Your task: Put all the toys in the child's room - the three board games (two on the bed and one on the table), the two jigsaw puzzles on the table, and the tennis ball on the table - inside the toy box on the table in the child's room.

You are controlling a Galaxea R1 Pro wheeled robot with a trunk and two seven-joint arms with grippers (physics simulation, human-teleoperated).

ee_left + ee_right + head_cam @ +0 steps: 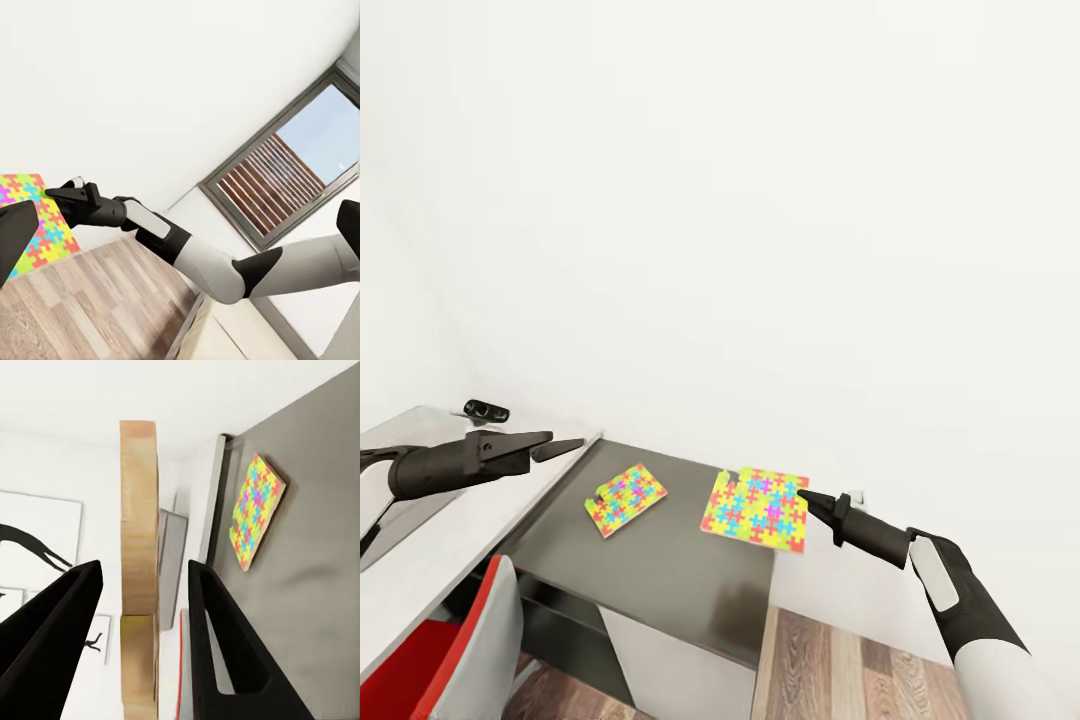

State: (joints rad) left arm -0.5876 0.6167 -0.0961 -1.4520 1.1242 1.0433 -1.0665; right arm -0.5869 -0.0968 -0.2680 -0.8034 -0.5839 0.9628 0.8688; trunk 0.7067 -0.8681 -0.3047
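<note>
One jigsaw puzzle lies on the dark grey section of the table (660, 565). The smaller puzzle (626, 497) (256, 508) is toward the left. The larger puzzle (756, 508) (31, 219) is in the air by the table's right edge. My right gripper (807, 497) holds it by its edge. In the right wrist view the puzzle's tan edge (139, 525) runs between the two fingers. My left gripper (566, 441) hovers open and empty over the light grey desk top (450, 545), left of the smaller puzzle.
A red and grey chair (465, 650) stands at the desk's front left. The small black object (486, 410) is the camera on my left gripper's wrist. Wood-plank floor (840, 670) lies to the right.
</note>
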